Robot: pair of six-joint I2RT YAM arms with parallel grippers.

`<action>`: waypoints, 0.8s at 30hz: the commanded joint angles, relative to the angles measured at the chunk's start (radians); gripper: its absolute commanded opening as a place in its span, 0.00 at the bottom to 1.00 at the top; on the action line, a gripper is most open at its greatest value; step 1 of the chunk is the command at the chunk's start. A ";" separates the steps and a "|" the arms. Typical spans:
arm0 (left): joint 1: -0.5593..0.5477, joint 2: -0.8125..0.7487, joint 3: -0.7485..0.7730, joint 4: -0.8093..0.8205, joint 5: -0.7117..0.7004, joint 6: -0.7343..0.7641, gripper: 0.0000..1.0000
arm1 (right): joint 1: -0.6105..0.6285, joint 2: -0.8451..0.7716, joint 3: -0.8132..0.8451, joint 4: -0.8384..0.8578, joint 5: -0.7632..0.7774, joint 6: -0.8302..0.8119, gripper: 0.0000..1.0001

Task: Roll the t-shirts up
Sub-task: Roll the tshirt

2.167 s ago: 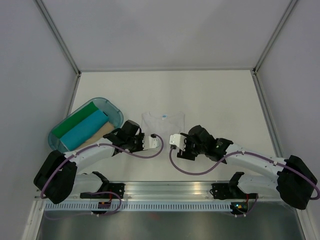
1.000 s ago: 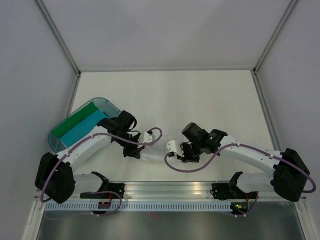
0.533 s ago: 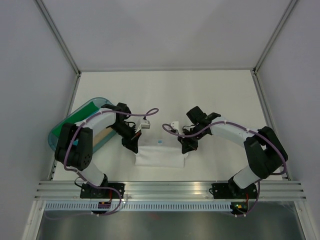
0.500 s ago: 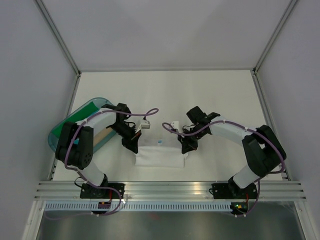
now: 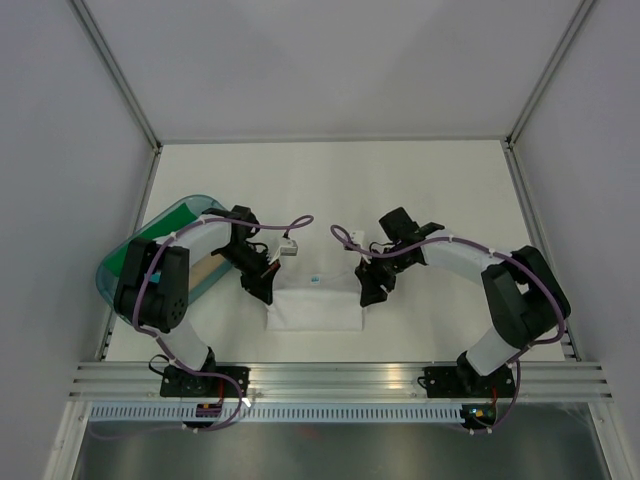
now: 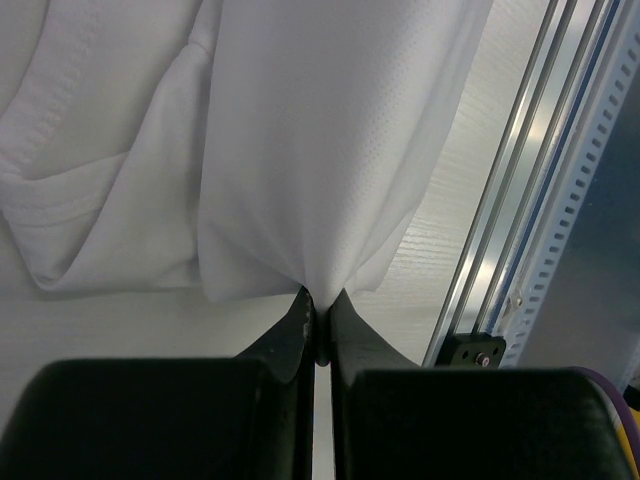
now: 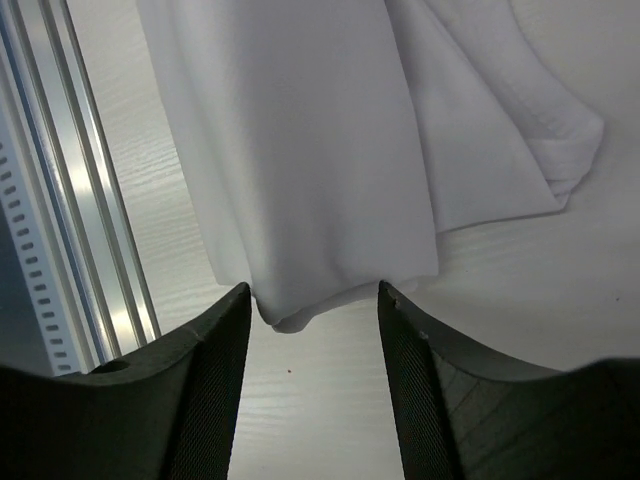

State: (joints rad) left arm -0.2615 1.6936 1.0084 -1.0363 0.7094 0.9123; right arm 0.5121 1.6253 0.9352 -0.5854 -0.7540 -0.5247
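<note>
The white short-sleeved cloth t-shirt (image 5: 313,309) lies on the pale wood-grain table (image 5: 330,190) as a flat folded band, wider than it is deep. A small blue neck label (image 5: 316,279) shows at the middle of its far edge.

At the shirt's left end, the left arm's black fingers (image 6: 280,345) are pressed together on a pinch of the white cloth. In the left wrist view the fabric gathers into pulled creases that run down to the fingertips. A folded, hemmed part of the shirt lies bunched just left of that pinch.

At the shirt's right end, the right arm's black fingers (image 7: 215,350) stand apart. In the right wrist view a rounded fold of the shirt's edge sits in the gap between them without touching either one, so they hold nothing.

A ribbed aluminium rail (image 5: 340,378) runs along the near side of the shirt, with a narrow strip of bare table between them.

Well to the left of the shirt, beyond the left arm, stands a translucent teal plastic tub (image 5: 170,207). A green cloth roll (image 5: 122,260) lies along its far-left side and a tan cloth roll (image 5: 207,270) along the side nearest the shirt. The arm covers what is between them.
</note>
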 commanded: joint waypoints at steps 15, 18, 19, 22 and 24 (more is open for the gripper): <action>0.007 -0.031 0.015 0.025 0.016 0.002 0.06 | 0.017 0.004 -0.033 0.039 -0.085 0.110 0.51; 0.007 -0.032 0.013 0.025 0.024 -0.004 0.06 | 0.043 0.013 -0.042 0.062 -0.134 0.157 0.30; 0.007 -0.032 0.013 0.025 0.025 -0.007 0.06 | 0.054 0.018 -0.038 0.053 -0.143 0.160 0.23; 0.005 -0.061 0.021 0.007 0.031 -0.009 0.04 | 0.059 0.016 -0.010 -0.016 -0.208 0.121 0.00; 0.005 -0.083 0.047 -0.077 0.048 0.029 0.02 | 0.058 -0.008 0.025 -0.097 -0.280 0.080 0.00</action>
State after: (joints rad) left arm -0.2611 1.6741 1.0096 -1.0428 0.7090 0.9127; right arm 0.5686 1.6539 0.9058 -0.5854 -0.8875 -0.3901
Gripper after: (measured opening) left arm 0.056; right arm 0.026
